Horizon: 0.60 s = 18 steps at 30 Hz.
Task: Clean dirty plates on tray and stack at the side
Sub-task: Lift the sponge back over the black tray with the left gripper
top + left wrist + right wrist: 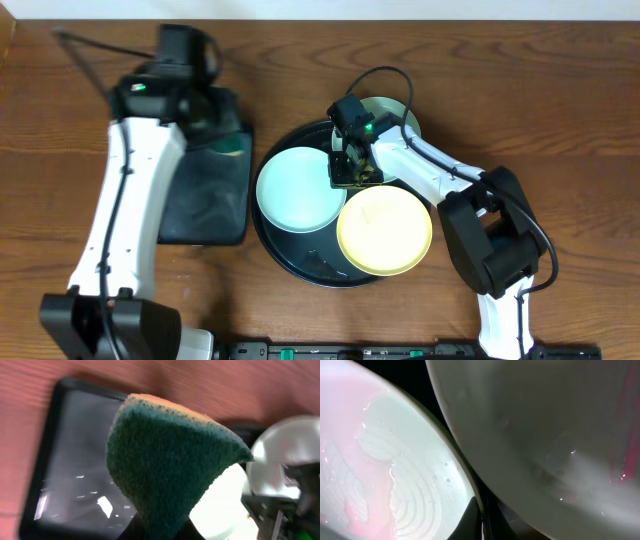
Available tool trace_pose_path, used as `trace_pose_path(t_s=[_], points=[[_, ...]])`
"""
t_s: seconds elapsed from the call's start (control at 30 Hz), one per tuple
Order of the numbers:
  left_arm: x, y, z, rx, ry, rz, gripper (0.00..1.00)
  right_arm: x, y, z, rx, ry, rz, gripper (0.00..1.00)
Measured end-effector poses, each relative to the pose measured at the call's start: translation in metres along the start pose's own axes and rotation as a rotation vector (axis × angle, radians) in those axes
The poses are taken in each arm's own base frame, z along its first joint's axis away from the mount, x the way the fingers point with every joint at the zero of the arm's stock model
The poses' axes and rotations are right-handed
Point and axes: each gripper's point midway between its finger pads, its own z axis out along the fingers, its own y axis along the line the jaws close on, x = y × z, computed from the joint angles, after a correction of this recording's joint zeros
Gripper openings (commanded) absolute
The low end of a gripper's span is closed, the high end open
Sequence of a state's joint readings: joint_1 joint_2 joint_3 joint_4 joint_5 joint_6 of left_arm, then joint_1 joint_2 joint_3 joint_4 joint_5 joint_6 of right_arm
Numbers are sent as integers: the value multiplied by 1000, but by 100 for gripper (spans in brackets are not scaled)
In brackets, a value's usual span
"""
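The round black tray point(300, 268) holds a pale mint plate point(295, 188) on its left and a pale yellow plate point(385, 232) at its front right. Another pale plate point(396, 110) shows at the tray's far right rim, partly behind the right arm. My right gripper point(350, 170) is at the mint plate's right edge. In the right wrist view its fingers point(470, 519) are shut on the rim of the wet mint plate point(395, 460), with a second plate point(545, 435) close on the right. My left gripper point(162, 532) is shut on a green sponge point(165, 460) above the rectangular tray.
A smaller rectangular black tray point(205, 205) lies left of the round tray, wet and glossy, also seen in the left wrist view point(70, 460). The left arm reaches over it from the front left. Bare wooden table surrounds both trays.
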<state>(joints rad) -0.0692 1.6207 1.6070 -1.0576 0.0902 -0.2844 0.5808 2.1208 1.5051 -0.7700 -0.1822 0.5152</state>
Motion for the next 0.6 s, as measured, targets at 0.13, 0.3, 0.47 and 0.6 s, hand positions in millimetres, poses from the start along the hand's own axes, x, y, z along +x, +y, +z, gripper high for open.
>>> trace_pose_path(t_s=[0.13, 0.3, 0.47, 0.6], points=[[-2, 31, 3, -48, 21, -70, 7, 0, 1, 1, -5, -2, 4, 12], [5, 53, 16, -85, 66, -119, 7, 1, 3, 5, -5, 0, 6, 1], [7, 57, 17, -91, 76, -127, 7, 1, 4, 5, -6, -1, 4, 1], [8, 57, 17, -91, 79, -127, 8, 1, 5, 4, -5, 1, 2, 1]])
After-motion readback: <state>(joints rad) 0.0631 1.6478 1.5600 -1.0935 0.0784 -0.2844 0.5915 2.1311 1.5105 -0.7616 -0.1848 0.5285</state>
